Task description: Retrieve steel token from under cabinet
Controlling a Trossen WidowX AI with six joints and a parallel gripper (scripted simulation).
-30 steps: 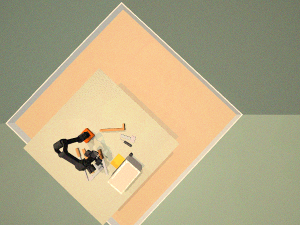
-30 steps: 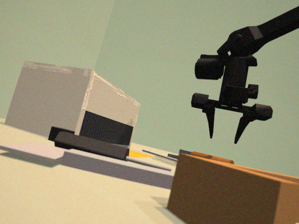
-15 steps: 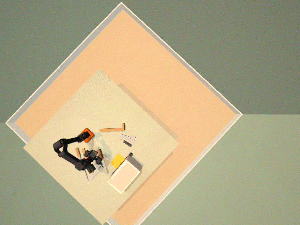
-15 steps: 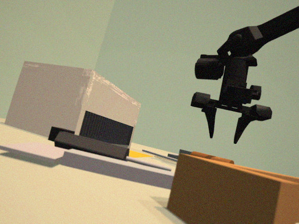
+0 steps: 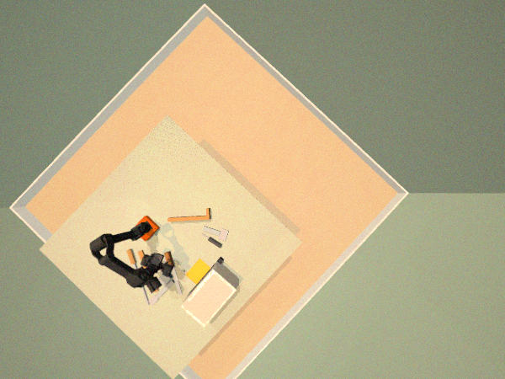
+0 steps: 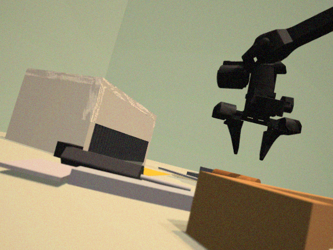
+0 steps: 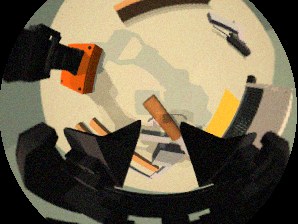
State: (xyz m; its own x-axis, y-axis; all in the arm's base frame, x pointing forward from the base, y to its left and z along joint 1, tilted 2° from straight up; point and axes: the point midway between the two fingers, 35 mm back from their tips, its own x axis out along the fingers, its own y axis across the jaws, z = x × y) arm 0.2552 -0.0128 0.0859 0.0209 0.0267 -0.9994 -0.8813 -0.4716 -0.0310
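The pale cabinet [image 5: 209, 296] [image 6: 55, 111] [image 7: 269, 112] stands on the table with a dark slotted face [image 6: 117, 144] low on one side. The yellow marked area [image 5: 198, 270] [image 6: 152, 172] [image 7: 222, 115] lies in front of it. I cannot see the steel token in any view. My gripper [image 5: 162, 266] [image 6: 248, 155] [image 7: 161, 124] is open and empty. It hangs well above the table, a short way off the marked area on the side away from the cabinet. A short orange stick [image 5: 168, 258] [image 7: 162, 116] lies on the table right below the fingers.
A long orange L-shaped tool [image 5: 189, 218] [image 6: 250, 211] lies beyond the orange robot base [image 5: 147, 227] [image 7: 83, 68]. A pale slab [image 5: 216, 232] [image 6: 36, 166] and a dark bar [image 5: 215, 242] [image 6: 100, 162] lie near it. Two more orange sticks [image 5: 131, 256] and grey rods [image 5: 162, 292] lie under the arm.
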